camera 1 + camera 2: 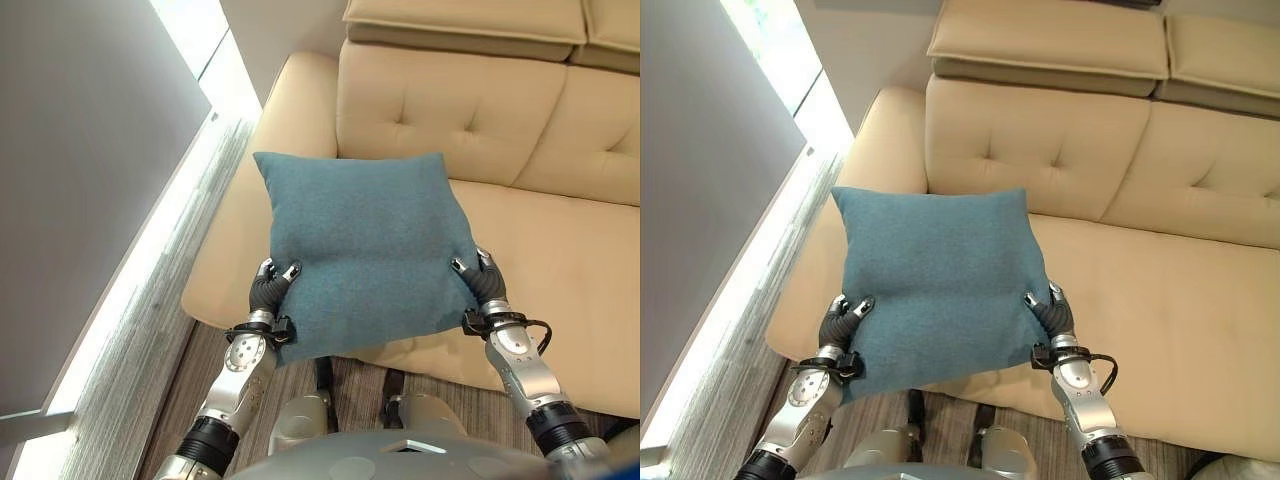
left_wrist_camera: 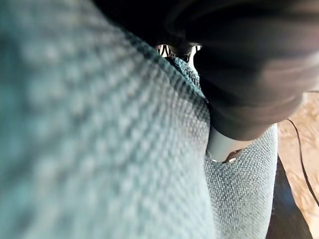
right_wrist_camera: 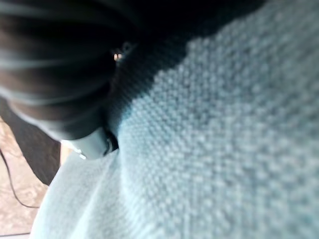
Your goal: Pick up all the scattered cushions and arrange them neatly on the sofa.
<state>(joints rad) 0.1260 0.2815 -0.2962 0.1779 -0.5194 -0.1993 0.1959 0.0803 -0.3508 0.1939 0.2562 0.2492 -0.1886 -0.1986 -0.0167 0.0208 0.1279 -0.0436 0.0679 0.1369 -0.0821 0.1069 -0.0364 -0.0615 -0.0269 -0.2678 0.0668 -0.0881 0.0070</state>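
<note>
A square teal cushion (image 1: pixel 365 250) hangs between my two hands above the left end of the beige sofa (image 1: pixel 560 250). My left hand (image 1: pixel 268 290) is curled round its lower left edge, thumb on the top face and fingers underneath. At the lower right edge my right hand (image 1: pixel 484 282) grips it the same way. The cushion lies tilted, its far corners toward the backrest (image 1: pixel 450 110). Teal weave (image 2: pixel 99 139) presses against my left hand (image 2: pixel 249 74) in the left wrist view. In the right wrist view the same cloth (image 3: pixel 224 139) lies against my right hand (image 3: pixel 55 69).
The sofa's rounded left armrest (image 1: pixel 275 110) lies under the cushion's far left corner. A grey wall (image 1: pixel 80 150) and a bright light strip (image 1: pixel 130 290) run along the left. Wood floor (image 1: pixel 190 370) shows in front of the sofa.
</note>
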